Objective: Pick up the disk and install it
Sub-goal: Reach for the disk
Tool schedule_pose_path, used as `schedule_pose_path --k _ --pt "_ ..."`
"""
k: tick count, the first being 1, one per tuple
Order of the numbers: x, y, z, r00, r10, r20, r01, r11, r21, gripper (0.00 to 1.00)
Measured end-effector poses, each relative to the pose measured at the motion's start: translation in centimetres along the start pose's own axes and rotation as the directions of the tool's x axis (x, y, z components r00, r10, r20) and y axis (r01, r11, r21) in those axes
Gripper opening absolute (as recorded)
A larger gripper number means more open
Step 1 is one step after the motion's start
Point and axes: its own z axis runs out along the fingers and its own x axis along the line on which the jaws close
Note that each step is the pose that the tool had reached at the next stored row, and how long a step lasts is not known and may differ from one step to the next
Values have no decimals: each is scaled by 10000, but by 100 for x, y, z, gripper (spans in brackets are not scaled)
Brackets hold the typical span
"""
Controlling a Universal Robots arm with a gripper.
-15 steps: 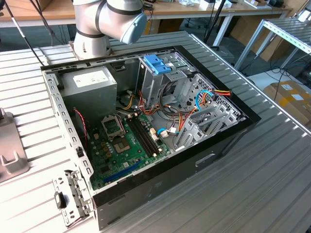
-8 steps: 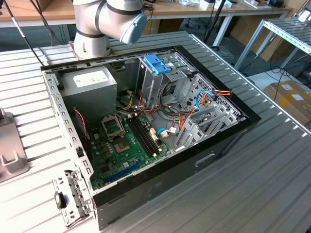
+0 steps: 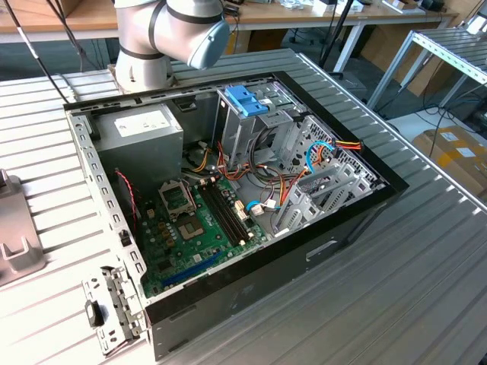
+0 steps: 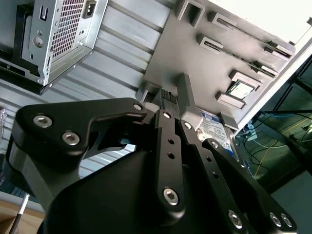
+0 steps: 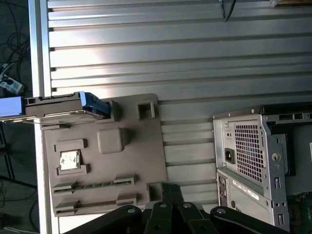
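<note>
The disk (image 4: pixel 215 129) lies beyond our narrow, empty pincer (image 4: pixel 174 92), which hides at most part of it from us.

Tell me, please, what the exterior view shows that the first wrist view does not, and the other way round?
From the exterior view you get the inside of the computer case: the motherboard, the grey metal box with a white sticker and the upright cage with a blue top, plus the arm's base. From the first wrist view you get the disk at the edge of a grey fixture plate, apart from the pincer, and the case's vented back. Both share the computer case and the slatted table.
</note>
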Motion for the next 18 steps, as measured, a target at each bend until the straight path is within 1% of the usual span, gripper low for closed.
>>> schedule_pose_path --k 18 --pt "138 -6 4 10000 0 0 0 10000 0 11"
